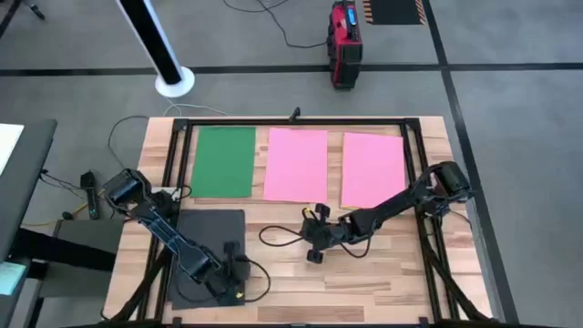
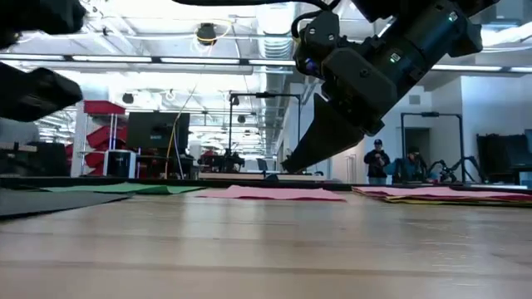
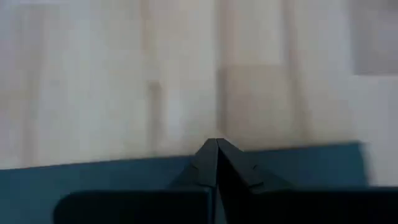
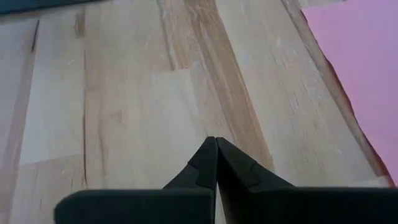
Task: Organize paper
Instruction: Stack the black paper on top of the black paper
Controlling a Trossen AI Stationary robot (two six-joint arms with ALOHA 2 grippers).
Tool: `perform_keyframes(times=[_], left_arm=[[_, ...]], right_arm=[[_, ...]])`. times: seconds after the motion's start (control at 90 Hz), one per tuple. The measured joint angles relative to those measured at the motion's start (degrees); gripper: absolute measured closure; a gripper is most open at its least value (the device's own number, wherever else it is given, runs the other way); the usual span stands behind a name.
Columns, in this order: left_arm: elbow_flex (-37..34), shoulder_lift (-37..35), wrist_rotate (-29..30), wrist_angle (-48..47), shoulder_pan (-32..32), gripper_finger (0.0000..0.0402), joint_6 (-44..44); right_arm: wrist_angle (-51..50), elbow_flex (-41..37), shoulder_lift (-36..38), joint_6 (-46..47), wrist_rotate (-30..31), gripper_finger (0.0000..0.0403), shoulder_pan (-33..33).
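While the pale wooden desk [image 1: 383, 273] is filling most of the high view, a black frame [image 1: 414, 146] is running around its working area. Four sheets of paper are lying flat on it. Three are sitting in a row along the far side: the green sheet [image 1: 224, 161] on the left, a pink sheet [image 1: 296, 164] in the middle, and a second pink sheet [image 1: 372, 169] on the right, each apart from its neighbour with bare wood showing between. In the low view, the right pink sheet [image 2: 440, 193] is showing a yellowish edge beneath it, so it seems to be lying on another sheet. The dark grey sheet [image 1: 202, 246] is lying nearer the front on the left, well apart from the row.

The left arm is reaching across the grey sheet, and the left end effector [image 1: 233, 273] is hanging over that sheet's near right corner. In the left wrist view its fingers [image 3: 205, 165] are pressing together, clenched on nothing, with the grey sheet [image 3: 93, 177] beneath them and bare wood beyond.

The right arm is stretching in from the right side, and the right end effector [image 1: 314, 244] is hovering over bare wood near the desk's middle, just in front of the middle pink sheet. Its fingers [image 4: 208, 163] are likewise clenched and empty, with a pink sheet [image 4: 360, 68] showing off to one side. In the low view this end effector [image 2: 303, 158] is hanging above the wood, not touching it.

A black cable [image 1: 282, 239] is looping on the desk beside the right end effector.
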State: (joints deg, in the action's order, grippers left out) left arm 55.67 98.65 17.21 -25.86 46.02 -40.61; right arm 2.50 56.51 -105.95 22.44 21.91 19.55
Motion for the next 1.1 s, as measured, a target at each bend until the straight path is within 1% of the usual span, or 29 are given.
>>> perform_keyframes(times=[0.078, 0.189, 0.511, 0.744, 1.1], left_arm=[[0.5, 0.0, -4.9, 0.1, 1.2, 0.0402, 0.4], [0.5, 0.0, -10.7, 0.1, 4.1, 0.0401, -1.5], [0.5, 0.0, -19.9, 0.1, 14.6, 0.0402, -9.7], [-0.8, 0.0, -22.8, -2.9, 19.8, 0.0402, -16.1], [-1.7, -0.1, -21.8, -4.0, 22.7, 0.0401, -22.6]], right_arm=[[0.0, 0.0, 0.0, 0.0, -0.4, 0.0403, 0.0], [0.0, 0.0, 0.0, 0.0, -1.0, 0.0403, 0.1], [0.2, 0.0, 0.0, -0.4, -2.1, 0.0403, 0.4], [1.0, 0.0, 0.0, -0.4, -2.2, 0.0403, 0.3], [1.0, 0.0, 0.0, -0.4, -2.2, 0.0403, 0.3]])
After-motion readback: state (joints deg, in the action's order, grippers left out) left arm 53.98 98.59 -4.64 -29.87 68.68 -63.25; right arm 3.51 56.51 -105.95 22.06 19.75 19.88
